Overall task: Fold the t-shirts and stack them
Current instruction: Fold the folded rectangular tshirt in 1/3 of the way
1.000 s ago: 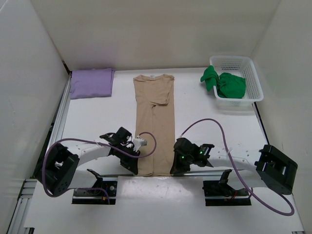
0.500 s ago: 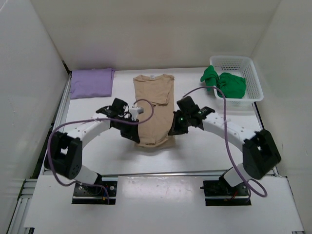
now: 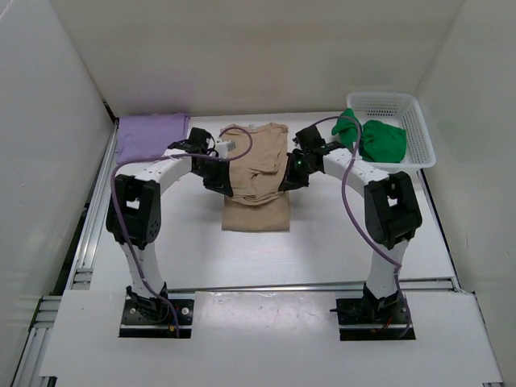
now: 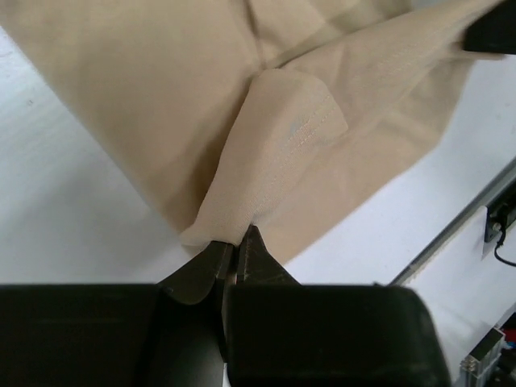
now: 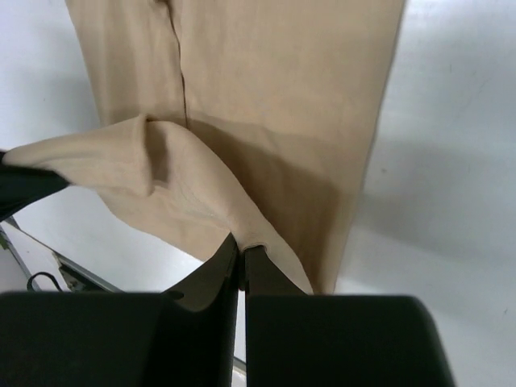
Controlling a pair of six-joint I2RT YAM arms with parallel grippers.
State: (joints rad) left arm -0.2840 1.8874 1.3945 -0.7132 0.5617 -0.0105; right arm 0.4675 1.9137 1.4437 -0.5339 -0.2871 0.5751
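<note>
Over the white table (image 3: pixel 322 242): swept the hem of the tan t-shirt (image 3: pixel 255 214) from six o'clock toward twelve, doubling it mid-table. Pinching one corner in left fingers (image 4: pixel 205 270), the other in right fingers (image 5: pixel 222 266). Just needs laying down.

No writing, label, brand mark or number can be read anywhere on the tan shirt (image 3: pixel 254 213), the purple shirt (image 3: pixel 151 134), the green shirt (image 3: pixel 384 142) or the white basket (image 3: pixel 385 98) holding it.
</note>
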